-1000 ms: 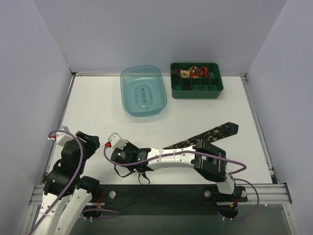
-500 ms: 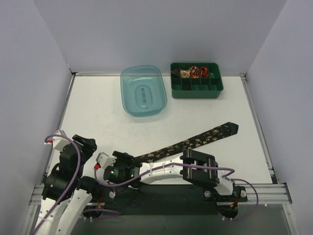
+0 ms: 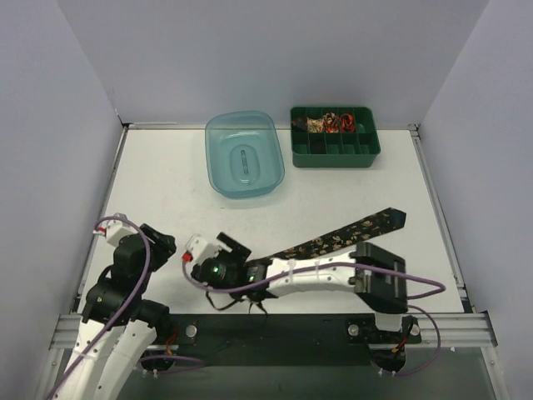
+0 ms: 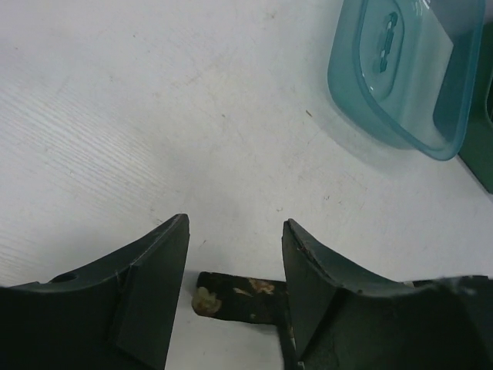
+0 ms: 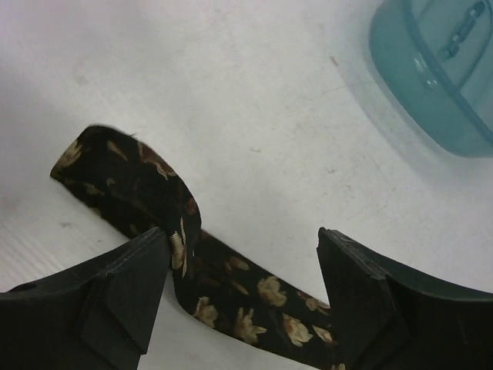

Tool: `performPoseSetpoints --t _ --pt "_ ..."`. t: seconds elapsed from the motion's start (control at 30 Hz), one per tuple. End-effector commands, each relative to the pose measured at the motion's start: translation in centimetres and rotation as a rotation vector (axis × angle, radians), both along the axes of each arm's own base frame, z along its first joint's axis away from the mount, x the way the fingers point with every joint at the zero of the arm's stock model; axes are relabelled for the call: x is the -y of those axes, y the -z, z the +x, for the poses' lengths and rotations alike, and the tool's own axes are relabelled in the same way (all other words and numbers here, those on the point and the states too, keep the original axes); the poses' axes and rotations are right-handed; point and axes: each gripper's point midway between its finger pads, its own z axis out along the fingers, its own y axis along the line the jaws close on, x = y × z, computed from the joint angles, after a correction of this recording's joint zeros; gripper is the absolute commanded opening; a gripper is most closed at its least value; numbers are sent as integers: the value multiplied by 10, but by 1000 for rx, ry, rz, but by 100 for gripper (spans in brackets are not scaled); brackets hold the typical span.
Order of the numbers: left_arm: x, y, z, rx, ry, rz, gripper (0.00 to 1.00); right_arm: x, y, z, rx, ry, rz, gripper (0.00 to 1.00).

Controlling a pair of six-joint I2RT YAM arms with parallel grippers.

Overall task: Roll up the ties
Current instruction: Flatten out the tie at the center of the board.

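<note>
White worktop (image 3: 166, 192) is carrying the black flowered tie (image 3: 341, 233), which is lying stretched diagonally from the near middle toward the right edge, well apart from the blue tub (image 3: 244, 154) and green tray (image 3: 335, 148). Its narrow end (image 5: 131, 173) is sitting folded over once, a loose first turn. The right fingers (image 5: 123, 285) are standing wide around that fold, gripping nothing. The left fingers (image 4: 146, 262) are gaping too, empty, near it. Rolling well probably means pinching the fold across its full width and keeping each turn tight and square to the strip.
</note>
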Motion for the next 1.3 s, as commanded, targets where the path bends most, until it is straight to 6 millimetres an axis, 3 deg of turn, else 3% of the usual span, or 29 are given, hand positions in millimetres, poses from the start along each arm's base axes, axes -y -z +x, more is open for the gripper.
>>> performPoseSetpoints --t 0.0,0.03,0.1,0.13,0.17,0.2,0.33,0.37,0.57,0.67,0.83,0.87,1.03,1.27 --pt "28 3 23 5 115 -36 60 62 -57 48 -160 235 258 78" --pt "34 5 23 0 143 -52 56 89 -54 71 -197 313 276 78" --pt "41 15 27 -6 170 -68 52 130 -60 86 -229 415 347 78" --pt "46 19 26 -8 189 -87 50 159 -60 105 -249 487 371 78" --pt "49 19 28 7 198 -99 48 170 -75 108 -255 497 443 78" --pt "50 30 27 -11 199 -109 48 181 -71 109 -276 515 462 78" --pt "53 40 29 -8 201 -123 48 172 -83 107 -263 446 440 79" --pt "53 42 31 -9 201 -122 48 162 -70 103 -283 431 395 79" --pt "51 37 36 -18 204 -88 49 130 -40 94 -376 403 346 79" --pt "51 31 37 1 205 -85 49 127 -29 110 -419 464 376 79" --pt "47 26 35 3 199 -62 49 145 -19 151 -491 634 431 78" --pt "46 27 34 3 200 -61 49 144 -27 159 -481 643 447 78" --pt "47 30 32 -1 204 -64 49 165 -11 185 -505 783 401 78" --pt "45 30 32 -5 202 -55 49 177 13 185 -610 866 370 81"
